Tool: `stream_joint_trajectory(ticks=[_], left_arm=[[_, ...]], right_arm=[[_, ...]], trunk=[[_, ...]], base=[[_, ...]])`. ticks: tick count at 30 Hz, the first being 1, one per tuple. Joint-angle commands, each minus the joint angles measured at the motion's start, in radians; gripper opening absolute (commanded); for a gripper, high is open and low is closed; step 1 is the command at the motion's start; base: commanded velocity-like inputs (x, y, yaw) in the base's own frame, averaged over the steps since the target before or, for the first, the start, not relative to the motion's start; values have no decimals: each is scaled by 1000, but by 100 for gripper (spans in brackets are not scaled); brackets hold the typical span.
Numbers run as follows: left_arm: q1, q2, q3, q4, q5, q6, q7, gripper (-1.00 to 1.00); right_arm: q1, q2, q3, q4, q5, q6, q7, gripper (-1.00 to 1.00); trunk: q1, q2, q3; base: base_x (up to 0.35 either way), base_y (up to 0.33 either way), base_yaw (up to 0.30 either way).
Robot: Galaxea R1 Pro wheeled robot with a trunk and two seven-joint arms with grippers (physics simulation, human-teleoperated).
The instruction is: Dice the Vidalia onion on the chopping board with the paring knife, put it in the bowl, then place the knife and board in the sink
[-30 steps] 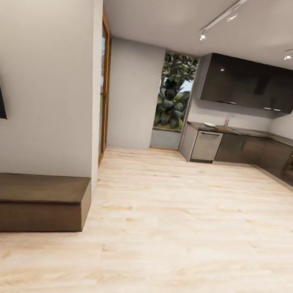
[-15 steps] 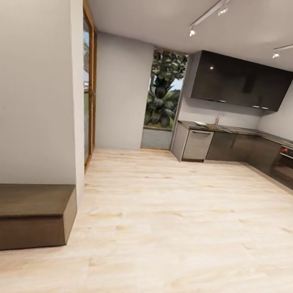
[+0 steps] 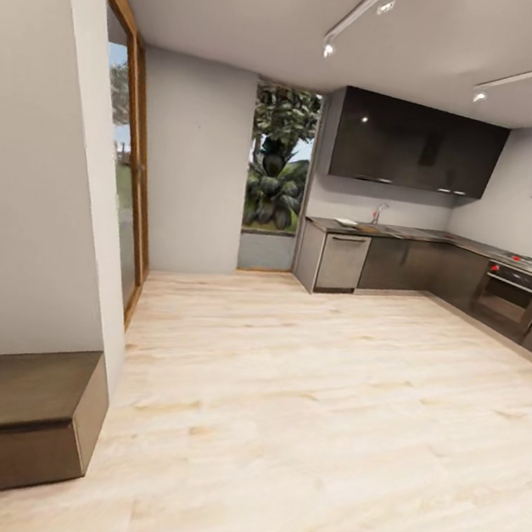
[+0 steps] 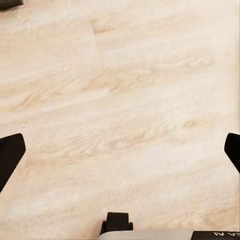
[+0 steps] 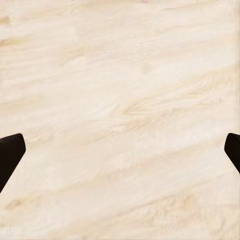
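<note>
**In transit, task not started**

Left claw and right claw: fingers spread wide, nothing held, over bare wood floor. Worktop sits far off at 1 o'clock, tap marking the sink; onion, knife, board too small to tell. All steps remain. Wide open floor ahead; wall corner and low bench close at 9 o'clock.

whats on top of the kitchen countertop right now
On the far countertop a chrome tap rises by the sink, with a small pale item near its left end. It is too distant to identify; the sink's inside is hidden.
</note>
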Motion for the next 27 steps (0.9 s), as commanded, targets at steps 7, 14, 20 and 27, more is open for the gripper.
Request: stream_joint_trajectory(ticks=[7,14,20,27], left_arm=[[0,0,0,-2,3,-1,0,100],[0,0,0,-2,3,-1,0,100],[0,0,0,-2,3,-1,0,100],[0,0,0,-1,3,-1,0,100]], right_arm=[[0,0,1,0,1,-2,-3,100],[0,0,1,0,1,-2,-3,100],[0,0,1,0,1,-2,-3,100],[0,0,1,0,1,-2,-3,100]], trunk=[[1,0,-1],[1,0,-1],[1,0,-1],[1,0,-2]], base=[[322,-118,-131],[320,-138,-131],[318,-142,-132],[318,-76,-152]])
